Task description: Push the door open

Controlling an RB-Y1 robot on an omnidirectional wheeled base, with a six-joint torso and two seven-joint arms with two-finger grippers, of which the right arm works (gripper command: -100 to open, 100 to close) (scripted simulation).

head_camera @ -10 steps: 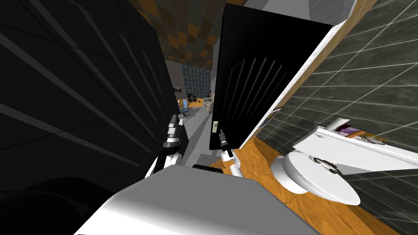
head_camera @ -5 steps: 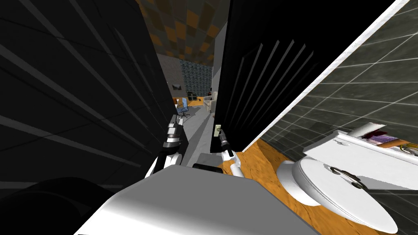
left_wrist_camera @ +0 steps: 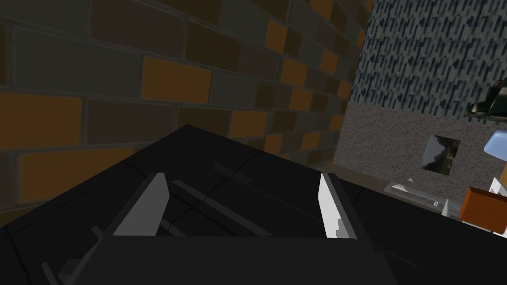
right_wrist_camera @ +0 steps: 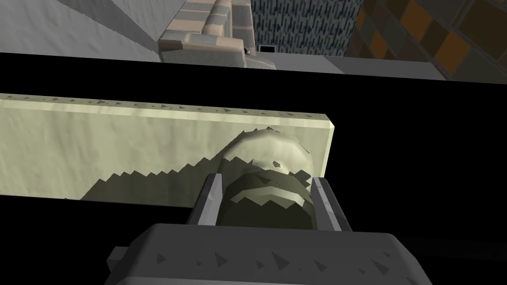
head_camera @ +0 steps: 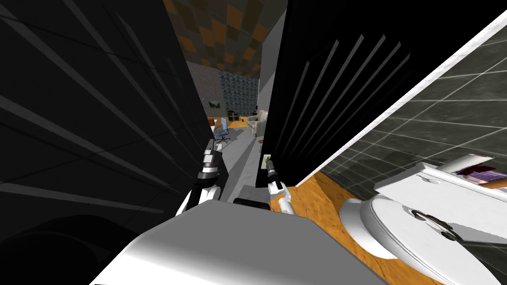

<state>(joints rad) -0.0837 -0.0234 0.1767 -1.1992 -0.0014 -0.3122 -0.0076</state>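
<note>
- Right gripper (right_wrist_camera: 265,184) is still clamped on the door's pale knob (right_wrist_camera: 271,158). Both fingers (right_wrist_camera: 210,198) press the knob's sides, right up against the pale backplate (right_wrist_camera: 124,143).
- The door (head_camera: 341,89) is black and slatted and stands ajar just right of centre in the head view. Its free edge with the knob is directly ahead of us, touching the right gripper.
- Change over the last second: we've moved in on the door. The whole head picture has shifted, and the leaf now runs off the top of the picture.
- The toilet (head_camera: 396,227) has slid toward the lower right corner. That's our own motion, not the toilet's.
- The knob sits a touch lower and further right in the head view than before.
- The gap beside the door's edge shows the room beyond, with a blue chair (head_camera: 223,127) on a grey floor.
- Left gripper (left_wrist_camera: 242,176) has its fingers spread with nothing between them. It's parked as before, over a black panelled surface (head_camera: 74,123) on our left.
- There's an orange floor (head_camera: 322,198) between the door and the toilet.
</note>
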